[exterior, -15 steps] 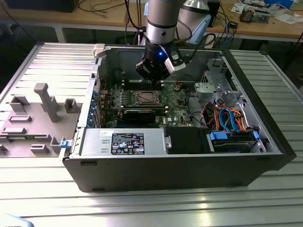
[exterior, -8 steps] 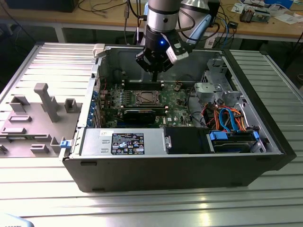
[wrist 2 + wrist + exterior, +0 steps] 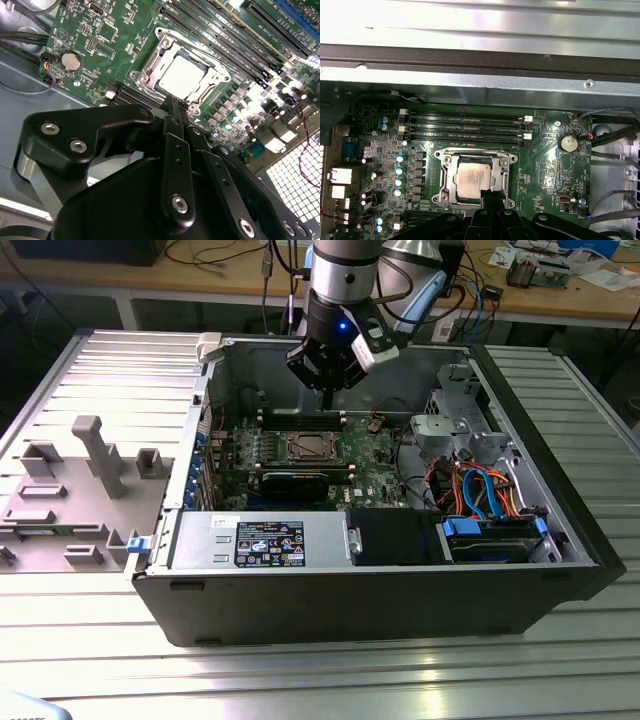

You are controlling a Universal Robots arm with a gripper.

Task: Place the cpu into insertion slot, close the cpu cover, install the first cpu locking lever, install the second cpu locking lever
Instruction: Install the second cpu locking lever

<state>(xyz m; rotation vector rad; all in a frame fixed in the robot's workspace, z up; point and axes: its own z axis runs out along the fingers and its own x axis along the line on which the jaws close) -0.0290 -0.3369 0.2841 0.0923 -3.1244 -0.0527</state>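
Gripper (image 3: 328, 390) hangs inside the open computer case (image 3: 560, 585), above the green motherboard (image 3: 375, 480), carrying nothing; in the second wrist view the fingers (image 3: 172, 107) run together to one narrow black tip, so they read as closed or nearly so, with nothing between them. In both wrist views that tip sits just beside the near edge of the socket, apart from it as far as can be told. The cpu (image 3: 474, 180) already lies flat in the insertion slot (image 3: 441, 181), dull silver-grey top facing up, square to the socket, edges level all round. The cpu cover (image 3: 212, 82) appears down over it: a thin bright metal frame whose window shows the chip's top, screw heads at the corners. Judgement: placing is done and the cover looks closed, though whether it is fully seated cannot be told. State of the two locking levers is not clear from these pictures; no raised lever stands out, and I cannot say whether either is latched. Long memory slots (image 3: 465, 127) run beside the socket; a round coin battery (image 3: 567, 143) sits further off on the board
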